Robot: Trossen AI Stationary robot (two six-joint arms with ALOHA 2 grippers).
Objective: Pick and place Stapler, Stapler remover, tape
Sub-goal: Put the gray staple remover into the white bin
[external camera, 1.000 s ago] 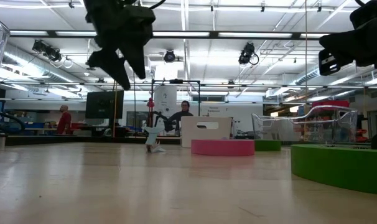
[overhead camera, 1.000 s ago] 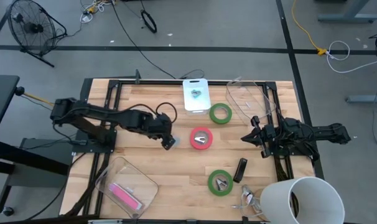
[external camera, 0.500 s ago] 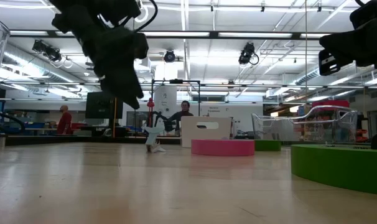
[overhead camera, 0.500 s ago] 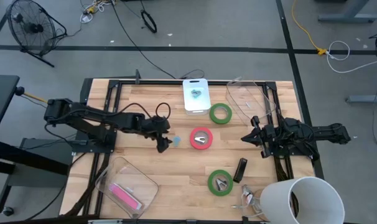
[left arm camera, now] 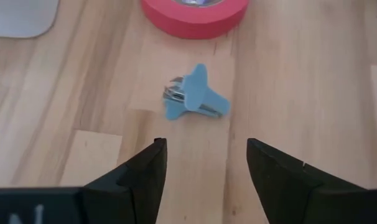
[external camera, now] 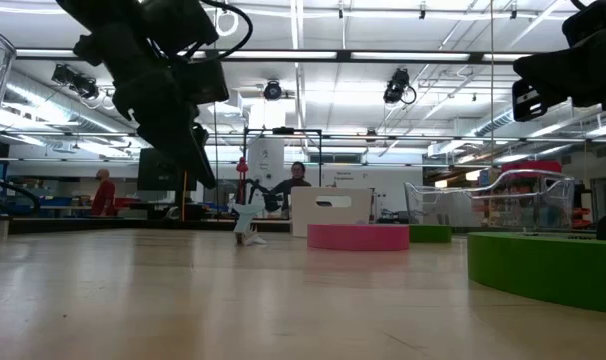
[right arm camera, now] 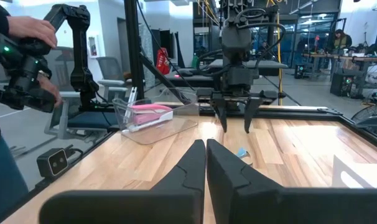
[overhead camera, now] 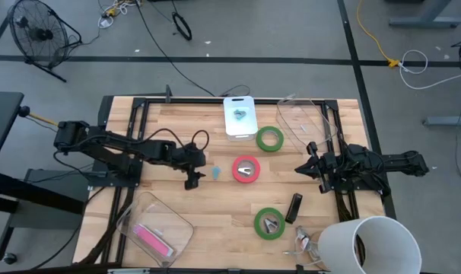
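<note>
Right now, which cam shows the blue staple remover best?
Left wrist view: the staple remover lies large and unobstructed on the wood ahead of the open left tool, near the red tape. High view shows a small blue speck; the right wrist view a distant blue bit.

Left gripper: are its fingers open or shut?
Open. The left gripper shows bare table between its fingers, with the blue staple remover lying ahead, untouched.

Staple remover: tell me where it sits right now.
In the high view the small blue staple remover lies on the bare wood near the table's middle, between the left gripper and the red tape roll, touching neither.
</note>
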